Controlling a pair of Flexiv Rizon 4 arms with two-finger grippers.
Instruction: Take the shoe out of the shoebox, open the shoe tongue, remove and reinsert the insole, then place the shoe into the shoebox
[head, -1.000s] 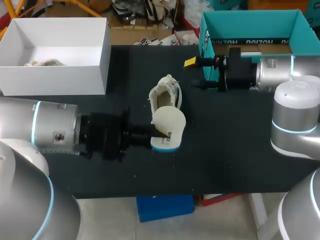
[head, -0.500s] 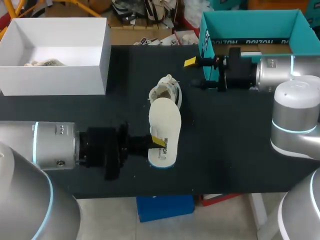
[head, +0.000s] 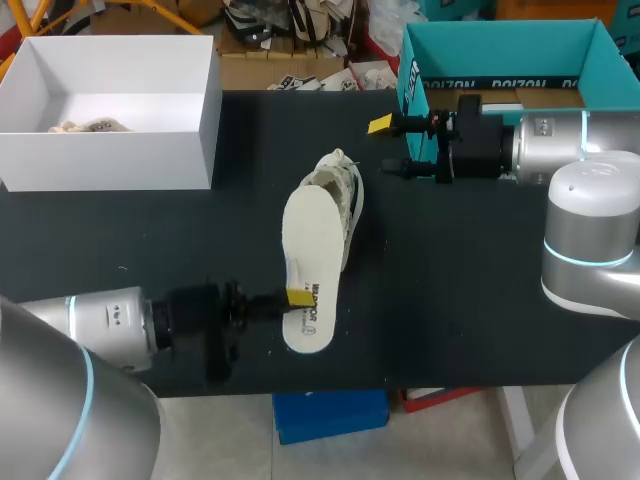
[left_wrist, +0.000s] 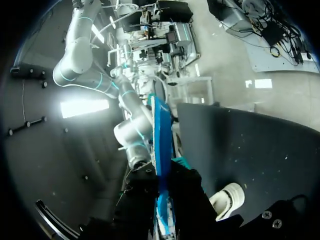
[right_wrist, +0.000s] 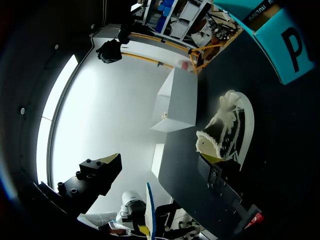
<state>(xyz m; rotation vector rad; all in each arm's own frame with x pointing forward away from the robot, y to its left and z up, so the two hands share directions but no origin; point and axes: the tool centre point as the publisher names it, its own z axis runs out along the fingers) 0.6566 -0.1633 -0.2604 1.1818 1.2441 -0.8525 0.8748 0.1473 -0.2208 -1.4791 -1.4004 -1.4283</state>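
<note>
Currently the left claw (head: 297, 298) grips the insole (head: 310, 245) by its near end. The right claw (head: 385, 147) stands open, with the shoe (head: 347, 186) near it. Recommend steadying the shoe first.

Printed matter found on two items. Insole (head: 310, 250): a short block of dark lettering on its pale upper face, at the heel end, too small to make out. Teal shoebox (head: 412, 72): a row of pale capitals along its inner wall, upright in the head view; the right wrist view shows large black characters on its outer face (right_wrist: 280, 47), partly cut off
</note>
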